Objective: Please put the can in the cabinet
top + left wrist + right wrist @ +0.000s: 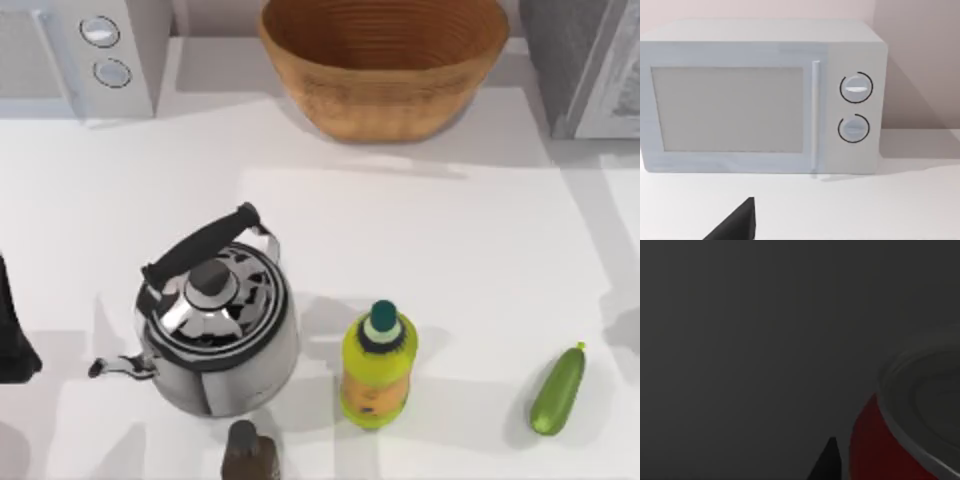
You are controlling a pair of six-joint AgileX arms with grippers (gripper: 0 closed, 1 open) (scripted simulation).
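Reading left to right across the white surface [420,250] from above: left arm [12,335] parked at the left edge, state of its jaws impossible to tell; white microwave [95,55] at the back left, seen front-on from the left wrist with door, handle and two dials [856,107]; steel kettle [215,335] with black handle at front left of centre; small dark bottle [248,452] just in front of the kettle at the near edge; woven basket [385,60] at back centre; yellow-green bottle [378,368] with dark green cap upright beside the kettle; green cucumber [557,390] lying at front right; grey cabinet [585,60] at the back right corner. Right wrist view dark, with the can [880,450], red-walled and silver-topped, close to the camera beside a black fingertip [827,462]; grip on the can not discernible.
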